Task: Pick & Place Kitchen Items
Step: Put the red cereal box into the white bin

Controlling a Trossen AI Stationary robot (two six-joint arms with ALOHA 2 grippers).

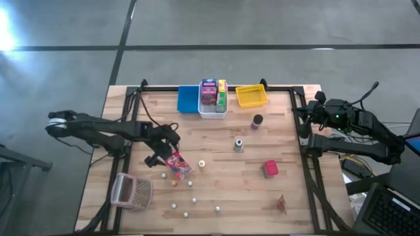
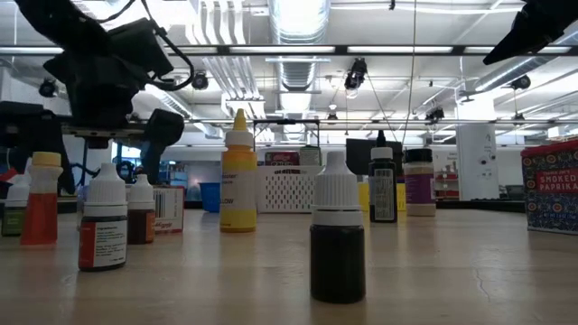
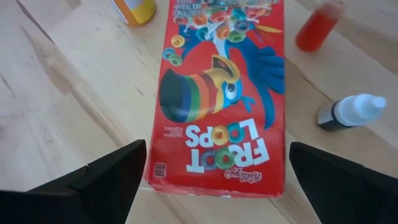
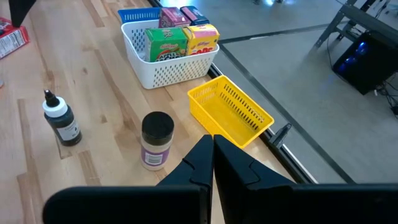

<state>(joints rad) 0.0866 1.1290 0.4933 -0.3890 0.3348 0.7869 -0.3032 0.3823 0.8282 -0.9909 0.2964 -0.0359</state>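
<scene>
one cereal box (image 3: pixel 219 99) lies flat under the wide-open left gripper (image 3: pixel 214 180); next: descend, close; right gripper (image 4: pixel 211 163) shut.

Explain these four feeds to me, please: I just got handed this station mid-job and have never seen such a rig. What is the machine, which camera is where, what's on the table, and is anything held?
The machine is two dark arms at a wooden table, each ending in two fingers. One picture looks straight down, one sits at table level, and one rides on each wrist.

The left gripper hovers open over a red Froot Loops box lying flat; it holds nothing yet. The right gripper waits shut and empty at the table's right edge.

At the far edge stand a blue bin, a white bin already holding small boxes, and an empty yellow bin. Loose on the table are a dark jar, a small dropper bottle, a pink box, little bottles and a mesh basket.
</scene>
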